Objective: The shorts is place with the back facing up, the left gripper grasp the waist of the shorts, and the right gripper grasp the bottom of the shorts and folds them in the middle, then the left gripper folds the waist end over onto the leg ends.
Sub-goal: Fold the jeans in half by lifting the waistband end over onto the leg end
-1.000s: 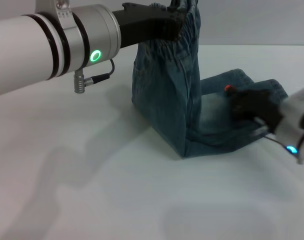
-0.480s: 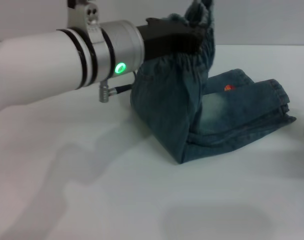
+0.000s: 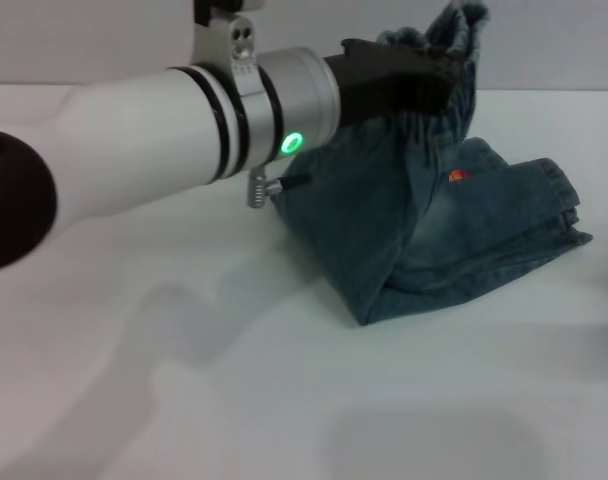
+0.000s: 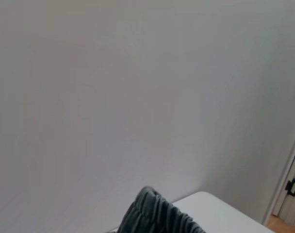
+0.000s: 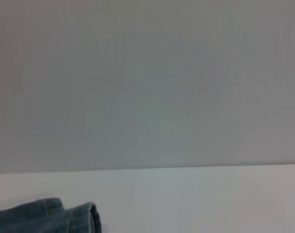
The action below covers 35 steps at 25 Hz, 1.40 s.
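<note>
We see the left gripper (image 3: 424, 75) in the upper middle of the head view, pinching the gathered elastic waist of the shorts (image 3: 464, 230) and holding it lifted above the counter (image 3: 184, 400). The denim hangs from that pinch as a slack curtain; the leg ends lie flat toward the right of the frame, already doubled lengthwise, with a small orange print spot showing near the fold. The left wrist view catches only a ruffled bit of waistband (image 4: 157, 213) at the lower edge against the wall; the right wrist view shows a hem corner of the shorts (image 5: 50, 213) at lower left, and the right gripper itself appears nowhere in our frames. Risks, as we judge them: the pinch looks to take only a tuft of the waistband, so the weight of the hanging cloth could pull it free mid-carry. If only one layer is held, the other may sag and the fold come out skewed. Nothing is pinning the leg ends, so dragging the waist across may tow the whole garment toward the right of the frame rather than fold it. A release too high would let the waist drop crumpled, short of the hems.
</note>
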Available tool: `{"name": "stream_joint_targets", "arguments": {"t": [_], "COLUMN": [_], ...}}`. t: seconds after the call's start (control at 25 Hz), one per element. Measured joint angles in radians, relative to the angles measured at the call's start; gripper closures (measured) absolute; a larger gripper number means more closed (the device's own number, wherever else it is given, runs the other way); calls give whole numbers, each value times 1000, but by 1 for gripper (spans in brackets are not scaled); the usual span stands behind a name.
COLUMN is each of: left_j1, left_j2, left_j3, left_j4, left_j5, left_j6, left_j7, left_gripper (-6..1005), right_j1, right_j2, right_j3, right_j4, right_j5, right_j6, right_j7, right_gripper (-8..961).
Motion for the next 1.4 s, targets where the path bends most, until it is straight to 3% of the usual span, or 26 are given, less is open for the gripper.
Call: {"name": "stream_joint_targets", "arguments": {"t": [0.44, 0.96, 1.16, 1.28, 1.4], "left_j1": [-79, -88, -118, -158, -197], "left_j2": [-3, -5, -5, -6, -10], "left_j3": [116, 178, 237, 304, 327], "left_j4": [158, 202, 261, 339, 406], "left_j5": [-52, -73, -77, -79, -98], "left_j6": [170, 267, 377, 506, 545], "left_j7": [-2, -7, -6, -7, -38], "left_gripper": [902, 895, 893, 892, 890], "right_j1": [-59, -93, -111, -119, -128], "right_j2": [2, 5, 5, 4, 3], "right_j3": [22, 73, 76, 70, 67], "right_j4": [41, 53, 56, 52, 51], "right_j5": [0, 1, 1, 1, -4], "right_j6": [34, 99, 117, 128, 143], "right_j7": [-3, -68, -68, -68, -68], "right_gripper": [953, 953, 954, 954, 955]}}
